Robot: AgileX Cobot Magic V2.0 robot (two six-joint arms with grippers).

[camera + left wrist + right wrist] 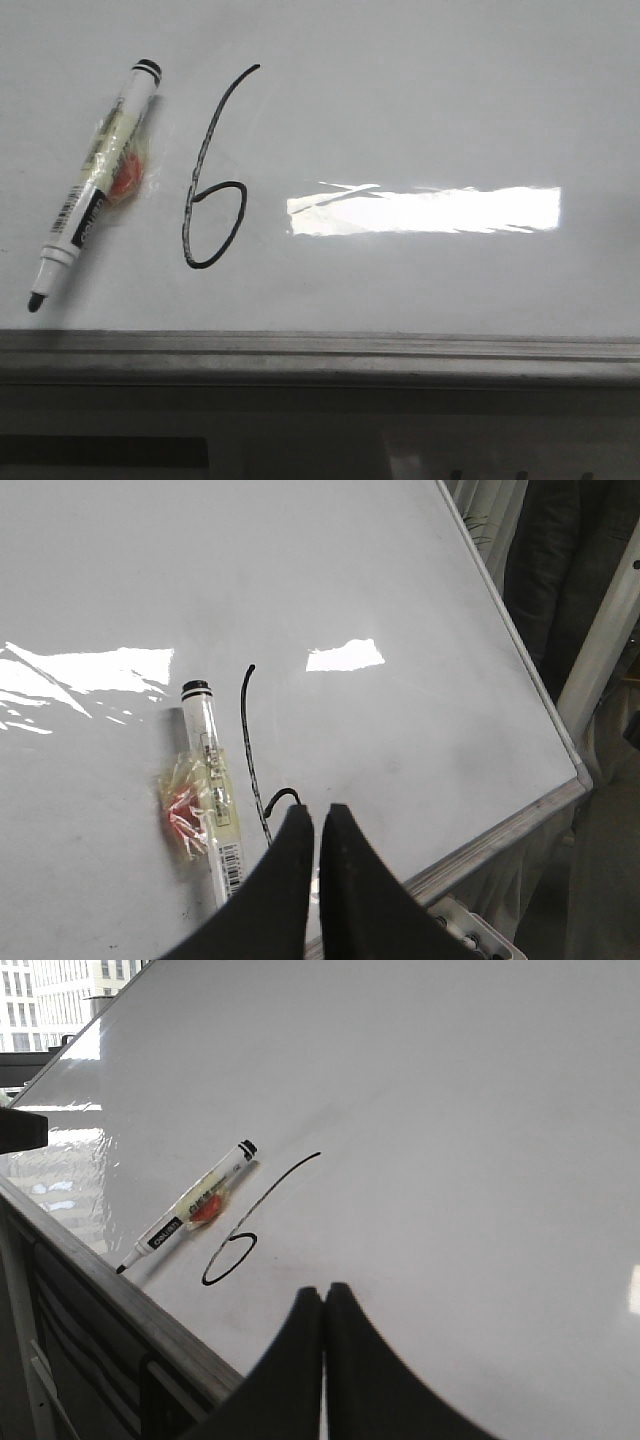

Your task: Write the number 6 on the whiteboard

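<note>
The number 6 [203, 150] is drawn in thin black line on the whiteboard [420, 100], left of centre. It also shows in the left wrist view [246, 730] and the right wrist view [280, 1176]. A white marker pen [95, 185] with clear tape and an orange patch lies flat to the left of the 6, uncapped tip toward the rail. My left gripper [317, 810] is shut and empty, clear of the 6 and the marker [212, 790]. My right gripper [325, 1288] is shut and empty, apart from the 6 and the marker [190, 1210]. Neither gripper shows in the front view.
A grey metal rail [320, 350] runs along the board's near edge and also shows in the left wrist view [500, 840] and the right wrist view [120, 1300]. A bright light reflection [425, 210] lies right of the 6. A dark-clothed person [570, 570] stands past the board's side edge.
</note>
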